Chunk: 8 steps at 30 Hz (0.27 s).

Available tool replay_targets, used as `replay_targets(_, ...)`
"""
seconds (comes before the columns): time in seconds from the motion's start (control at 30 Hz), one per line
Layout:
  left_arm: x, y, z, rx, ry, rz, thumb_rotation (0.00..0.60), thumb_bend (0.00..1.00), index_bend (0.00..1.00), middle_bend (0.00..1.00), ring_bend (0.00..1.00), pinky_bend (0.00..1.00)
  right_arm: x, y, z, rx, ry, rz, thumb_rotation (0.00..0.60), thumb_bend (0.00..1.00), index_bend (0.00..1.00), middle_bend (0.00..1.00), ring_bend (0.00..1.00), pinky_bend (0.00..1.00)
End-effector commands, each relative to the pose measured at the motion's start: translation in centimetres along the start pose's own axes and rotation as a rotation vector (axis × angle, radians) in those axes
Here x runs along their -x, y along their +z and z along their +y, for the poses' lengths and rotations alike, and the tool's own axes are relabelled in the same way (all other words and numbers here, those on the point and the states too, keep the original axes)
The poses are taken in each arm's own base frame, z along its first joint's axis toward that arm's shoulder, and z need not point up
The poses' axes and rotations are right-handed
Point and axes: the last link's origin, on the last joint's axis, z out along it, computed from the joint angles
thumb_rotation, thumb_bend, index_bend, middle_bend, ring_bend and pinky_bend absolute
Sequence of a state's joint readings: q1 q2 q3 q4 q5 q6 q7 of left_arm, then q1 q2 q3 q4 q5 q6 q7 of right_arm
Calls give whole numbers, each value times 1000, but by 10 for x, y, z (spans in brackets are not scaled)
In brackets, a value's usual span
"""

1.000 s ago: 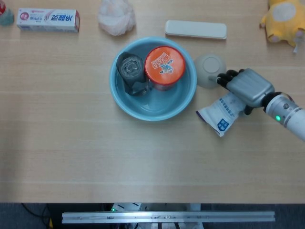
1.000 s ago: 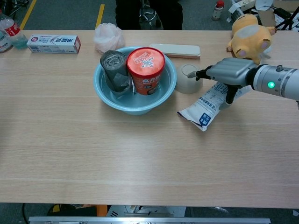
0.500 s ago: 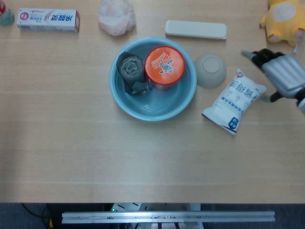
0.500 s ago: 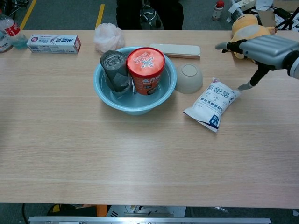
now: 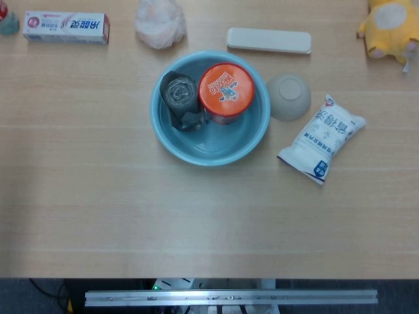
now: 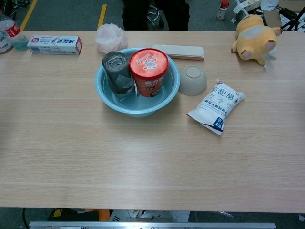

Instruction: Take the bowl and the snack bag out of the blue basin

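The blue basin (image 5: pixel 216 148) (image 6: pixel 110 98) stands at the table's middle back. A beige bowl (image 5: pixel 289 96) (image 6: pixel 193 80) lies upside down on the table, just right of the basin's rim. Further right, the white snack bag (image 5: pixel 321 138) (image 6: pixel 217 105) with blue print lies flat on the wood. Inside the basin remain an orange-lidded cup (image 5: pixel 226 91) (image 6: pixel 149 71) and a grey roll (image 5: pixel 179 97) (image 6: pixel 117 71). Neither hand shows in either view.
Along the back edge are a toothpaste box (image 5: pixel 65 27) (image 6: pixel 54 45), a crumpled plastic bag (image 5: pixel 159 23) (image 6: pixel 109 38), a flat beige case (image 5: pixel 269 40) (image 6: pixel 178 51) and a yellow plush toy (image 5: pixel 389 27) (image 6: pixel 253 32). A bottle (image 6: pixel 10 31) stands at the far left corner.
The right hand let go of the snack bag, rose away to the right and has left both views. The bag shifted slightly right and now lies free.
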<state>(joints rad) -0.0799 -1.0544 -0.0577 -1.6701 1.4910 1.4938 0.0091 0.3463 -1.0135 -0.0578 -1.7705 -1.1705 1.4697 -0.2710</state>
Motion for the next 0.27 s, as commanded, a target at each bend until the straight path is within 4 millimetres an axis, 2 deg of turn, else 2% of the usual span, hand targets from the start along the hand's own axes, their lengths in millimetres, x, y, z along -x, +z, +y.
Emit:
replay_targets(0.03,0,-1,3,1,-18,5,600,256,254,224,214,228,-4,-23,11,32,8,25,600,116,356,376,315,426)
replay_targets(0.27,0,-2,6,6,-19,0,600,256,254,224,214,228,-8,-38,14,43,29,48,600,116,360,376,315,426)
